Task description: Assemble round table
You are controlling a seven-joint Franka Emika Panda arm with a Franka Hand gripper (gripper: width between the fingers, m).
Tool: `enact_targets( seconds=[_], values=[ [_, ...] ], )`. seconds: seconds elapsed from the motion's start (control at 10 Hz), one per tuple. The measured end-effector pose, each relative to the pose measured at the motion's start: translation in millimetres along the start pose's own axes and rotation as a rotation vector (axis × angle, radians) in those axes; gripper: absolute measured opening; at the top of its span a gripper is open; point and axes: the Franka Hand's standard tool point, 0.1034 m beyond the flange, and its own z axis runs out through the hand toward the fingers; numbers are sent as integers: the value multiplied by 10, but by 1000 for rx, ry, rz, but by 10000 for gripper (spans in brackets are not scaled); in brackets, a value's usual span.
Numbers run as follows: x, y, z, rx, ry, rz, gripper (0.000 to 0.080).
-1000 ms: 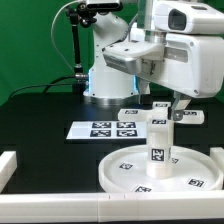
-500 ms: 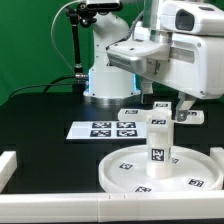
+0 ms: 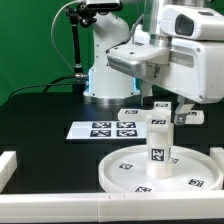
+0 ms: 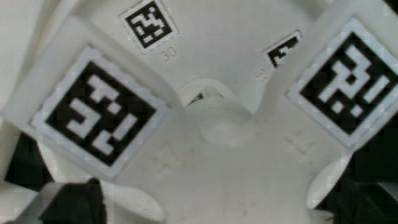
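disc [image 3: 160, 172] sits on the black table [image 3: 40, 125], near side, toward the exterior view's right. it is white, round, with a raised rim, and has square tags on its face. leg [image 3: 159, 142], a short thick white cylinder with a tag on its side, stands upright at the middle of the disc. cross foot [image 3: 160, 117] sits level on top of the leg, just under the arm's head, tags on its arms.

tool [image 3: 171, 107] hangs directly above the foot and close to it. one dark finger [image 3: 180, 108] shows beside the foot on the exterior view's right. the fingers are apart, not clamped on the foot, though the head hides most of them.

wrist view looks straight down on the cross foot [image 4: 210, 120]: white arms spread from a centre hub, each carrying a black-and-white tag. dark blurred fingertips sit at both bottom corners.

marker board [image 3: 103, 129] lies flat on the table, left of the leg and farther back than the disc, apart from it. robot base [image 3: 104, 75] stands at the far side. white bar [image 3: 12, 168] edges the table at near left.
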Motion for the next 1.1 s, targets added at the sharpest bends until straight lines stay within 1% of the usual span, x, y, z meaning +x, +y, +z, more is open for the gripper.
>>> enact_targets(
  seconds=[0.3,0.4,0.5,0.6,0.8,0.9,1.0,1.1],
  values=[
    [-20,-9,5,1,0,4,648],
    [-34,-16,9,2,0,7,537],
    [-26,-37,-5,12,2,7,411],
    [-34,-24,-15,7,1,7,411],
    [-45,-7,-30,2,-1,27,83],
    [-48,-7,-30,2,-1,50,83],
    [-51,-8,-30,2,-1,50,19],
    [-54,-9,-30,2,-1,51,4]
  ],
)
